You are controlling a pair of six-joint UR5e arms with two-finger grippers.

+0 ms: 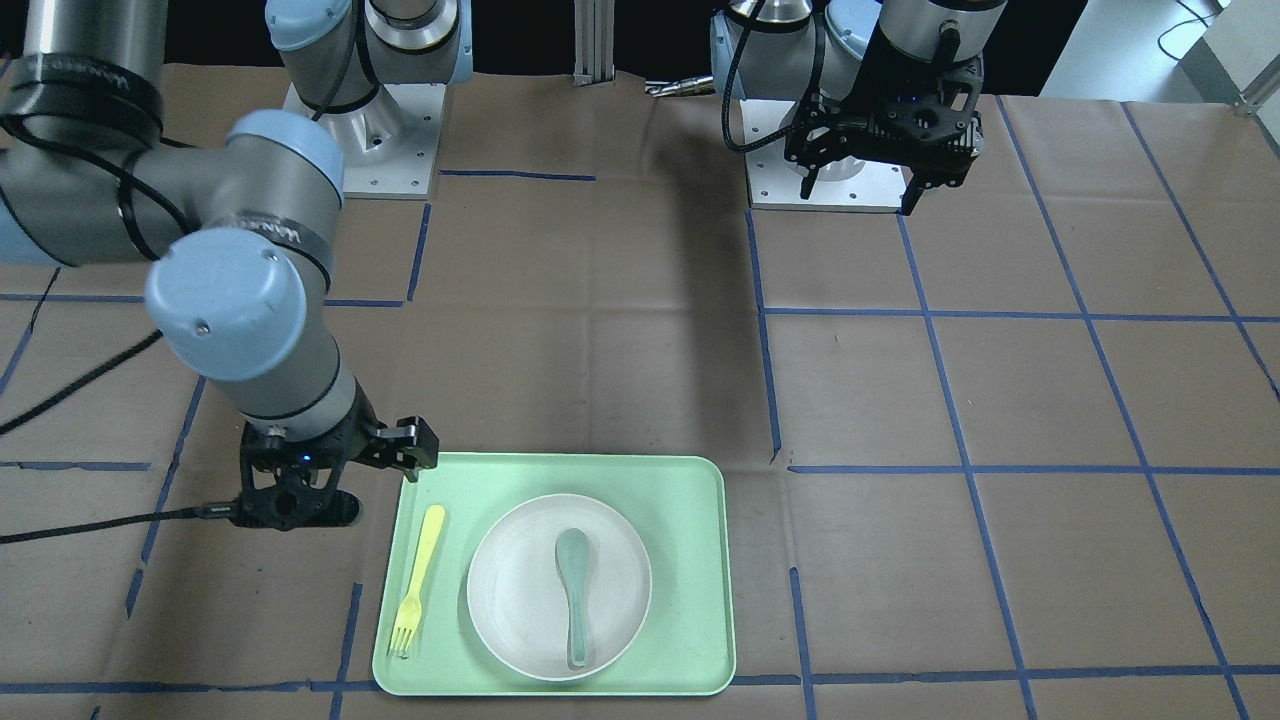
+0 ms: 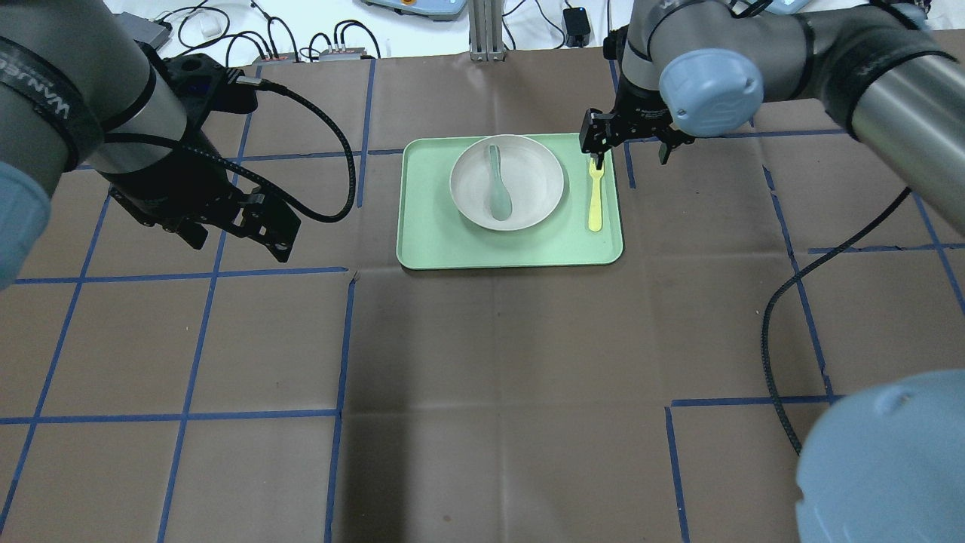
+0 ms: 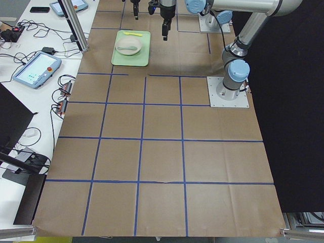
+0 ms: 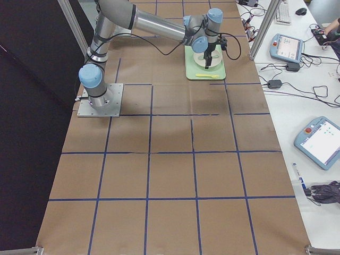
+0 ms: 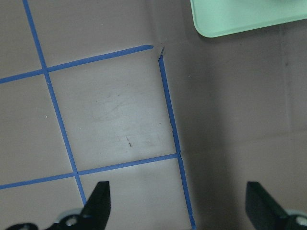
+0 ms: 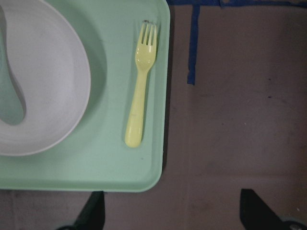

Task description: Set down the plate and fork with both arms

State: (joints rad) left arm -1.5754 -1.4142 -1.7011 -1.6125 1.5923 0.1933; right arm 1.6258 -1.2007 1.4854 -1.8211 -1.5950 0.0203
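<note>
The off-white plate [image 2: 528, 185] sits in the middle of the mint-green tray [image 2: 430, 241], with a grey-green spoon [image 2: 497, 192] lying in it. The pale-yellow fork [image 2: 595, 200] lies on the tray beside the plate, on the robot's right; it also shows in the right wrist view [image 6: 140, 96] and the front view [image 1: 418, 580]. My right gripper [image 2: 629, 154] is open and empty, above the tray's near right edge at the fork's handle end. My left gripper [image 2: 237, 241] is open and empty, over bare table well left of the tray.
Brown paper with blue tape lines covers the table. A tray corner [image 5: 240, 19] shows at the top of the left wrist view. Cables, tablets and a metal post [image 2: 482, 30] lie beyond the table's far edge. The arm bases [image 1: 820, 180] stand on the robot's side.
</note>
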